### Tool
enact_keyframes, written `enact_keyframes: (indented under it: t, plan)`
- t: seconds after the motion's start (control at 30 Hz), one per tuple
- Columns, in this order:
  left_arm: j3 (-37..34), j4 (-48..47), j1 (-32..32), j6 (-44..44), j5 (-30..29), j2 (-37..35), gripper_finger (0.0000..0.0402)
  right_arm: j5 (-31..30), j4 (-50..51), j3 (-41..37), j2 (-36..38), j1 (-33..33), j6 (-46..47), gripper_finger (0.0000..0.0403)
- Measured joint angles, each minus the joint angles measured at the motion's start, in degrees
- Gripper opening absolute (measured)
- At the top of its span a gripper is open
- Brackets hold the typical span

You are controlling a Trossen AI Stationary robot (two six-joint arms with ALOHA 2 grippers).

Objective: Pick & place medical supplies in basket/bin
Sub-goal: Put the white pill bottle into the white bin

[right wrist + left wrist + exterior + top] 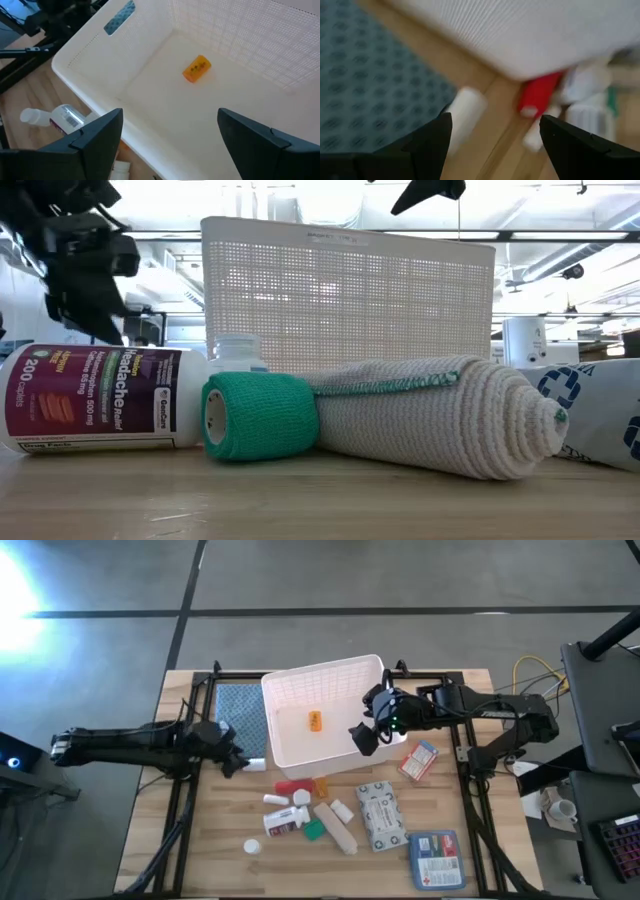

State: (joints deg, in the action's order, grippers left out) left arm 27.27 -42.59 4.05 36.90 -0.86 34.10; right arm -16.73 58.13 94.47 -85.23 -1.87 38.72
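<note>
The white lattice basket (330,690) stands at the table's far middle with an orange vial (315,721) lying on its floor (197,68). My left gripper (235,758) is open and low at the basket's near left corner. A small white cylinder (465,112) lies on the table just ahead of its fingers, and a red piece (538,94) lies beyond. My right gripper (365,735) is open and empty above the basket's near right part (165,130). The other supplies lie on the table in front of the basket.
The blue-grey cloth (240,710) lies left of the basket. Near the basket lie a red-white-blue box (418,760), a grey packet (378,815), a blue pouch (435,858), white pill bottles (285,823), a green roll (260,417) and a pale roll (440,415).
</note>
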Motion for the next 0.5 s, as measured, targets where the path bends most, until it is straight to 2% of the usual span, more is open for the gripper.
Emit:
enact_keyframes:
  t: [0.13, 0.27, 0.5]
  plan:
    - [1.27, -0.58, -2.68, -9.63, 0.94, 3.86, 0.0281, 0.01, 0.00, -0.41, 0.02, 0.00, -0.37, 0.0313]
    - [0.28, 2.06, -6.70, -11.22, 2.33, 8.91, 0.0281, 0.02, 0.01, -1.16, 0.02, 0.00, -0.40, 0.0313]
    - [1.57, 4.38, -12.23, -9.14, -7.22, 21.33, 0.0281, 0.03, 0.00, -2.47, 0.02, 0.00, -0.35, 0.0313]
